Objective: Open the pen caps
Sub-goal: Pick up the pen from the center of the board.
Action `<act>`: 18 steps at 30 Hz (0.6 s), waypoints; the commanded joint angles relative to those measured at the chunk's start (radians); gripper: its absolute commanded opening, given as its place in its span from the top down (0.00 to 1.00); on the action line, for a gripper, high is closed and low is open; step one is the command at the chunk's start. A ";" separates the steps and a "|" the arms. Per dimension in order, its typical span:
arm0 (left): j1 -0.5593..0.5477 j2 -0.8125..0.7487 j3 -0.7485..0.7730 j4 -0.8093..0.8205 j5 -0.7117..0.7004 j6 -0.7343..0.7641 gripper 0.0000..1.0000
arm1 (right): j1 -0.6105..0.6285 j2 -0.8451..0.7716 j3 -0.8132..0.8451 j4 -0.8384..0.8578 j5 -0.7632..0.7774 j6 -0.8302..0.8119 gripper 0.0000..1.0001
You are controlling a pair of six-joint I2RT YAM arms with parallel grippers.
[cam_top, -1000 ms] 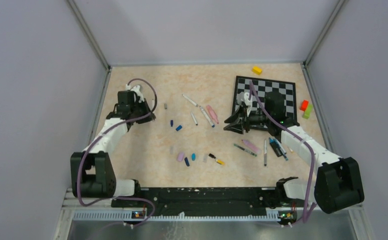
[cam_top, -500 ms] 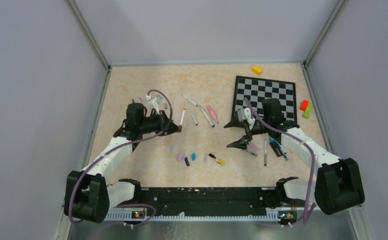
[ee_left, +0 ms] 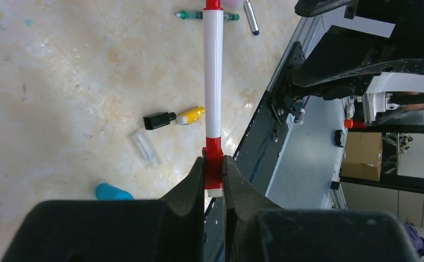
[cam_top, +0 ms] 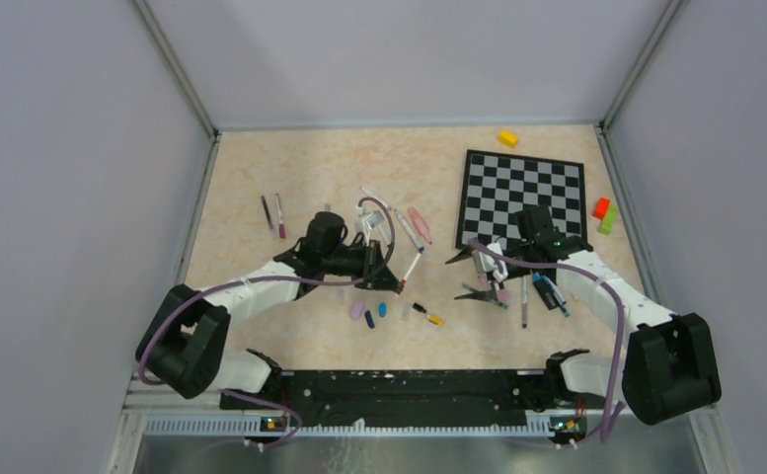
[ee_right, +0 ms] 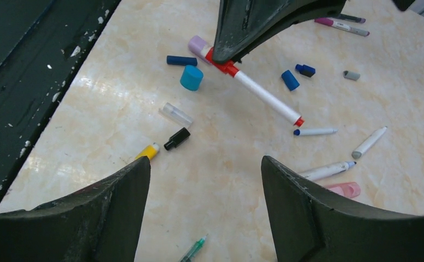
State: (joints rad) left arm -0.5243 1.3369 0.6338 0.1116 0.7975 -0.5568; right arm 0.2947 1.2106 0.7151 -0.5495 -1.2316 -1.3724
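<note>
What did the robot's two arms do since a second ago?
The left fingers, shut on a white pen with red ends, carried it right, toward the middle. The right fingers moved from the chessboard's edge toward the near side and opened wide. The chessboard, the yellow block and the loose caps stayed put.

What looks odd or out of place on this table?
Nothing looks broken or spilled. The chessboard and the yellow block beyond it seem unrelated to the pens. Loose caps, such as the blue cap and the clear cap, lie scattered on the tabletop.
</note>
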 commanded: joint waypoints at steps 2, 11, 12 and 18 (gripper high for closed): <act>-0.073 0.070 0.098 0.039 0.028 0.004 1.00 | 0.049 -0.020 0.079 -0.057 0.064 -0.167 0.30; -0.173 0.166 0.171 0.005 0.027 0.021 1.00 | 0.228 0.032 0.133 -0.080 0.295 -0.229 0.45; -0.179 0.172 0.174 0.005 0.029 0.021 1.00 | 0.241 0.035 0.134 -0.085 0.312 -0.241 0.46; -0.197 0.193 0.191 -0.002 0.039 0.024 1.00 | 0.317 0.043 0.090 -0.067 0.452 -0.300 0.51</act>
State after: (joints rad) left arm -0.7132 1.5230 0.7780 0.0956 0.8101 -0.5510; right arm 0.5694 1.2400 0.8062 -0.6231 -0.8806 -1.5993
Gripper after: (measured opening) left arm 0.150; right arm 0.517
